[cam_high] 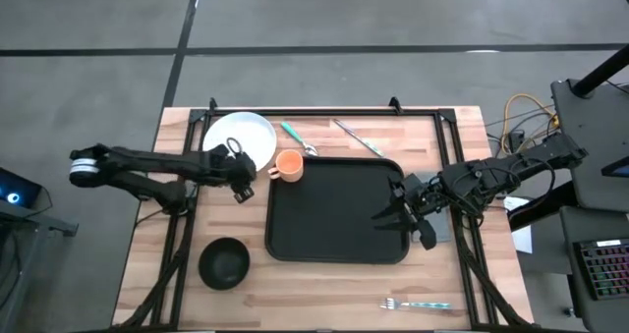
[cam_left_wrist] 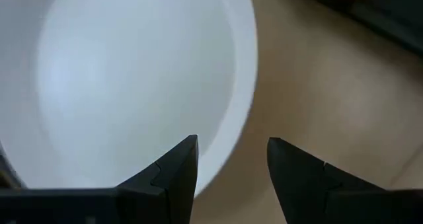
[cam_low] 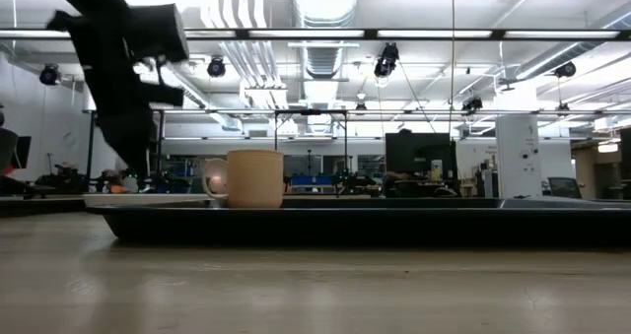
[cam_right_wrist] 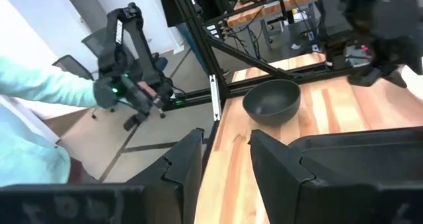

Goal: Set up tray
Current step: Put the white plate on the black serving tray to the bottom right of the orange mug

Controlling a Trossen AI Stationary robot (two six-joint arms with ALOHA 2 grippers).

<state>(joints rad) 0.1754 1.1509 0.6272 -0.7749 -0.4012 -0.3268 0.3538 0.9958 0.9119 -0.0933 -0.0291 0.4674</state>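
Hovering open-fingered over the white plate's (cam_high: 239, 140) rim is the left gripper (cam_high: 236, 179); right gripper (cam_high: 398, 213), fingers parted, is raised high above the tray's (cam_high: 334, 215) right edge

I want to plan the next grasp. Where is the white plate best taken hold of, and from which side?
Probably the rim of the white plate on the side nearest the orange mug. The left end effector hangs open over that edge, one finger above the plate. The raised thin rim suits a pinch from above.

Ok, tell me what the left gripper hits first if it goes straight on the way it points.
Most likely the white plate: the open left gripper hangs over its rim, pointing down; how high it hangs is unclear.
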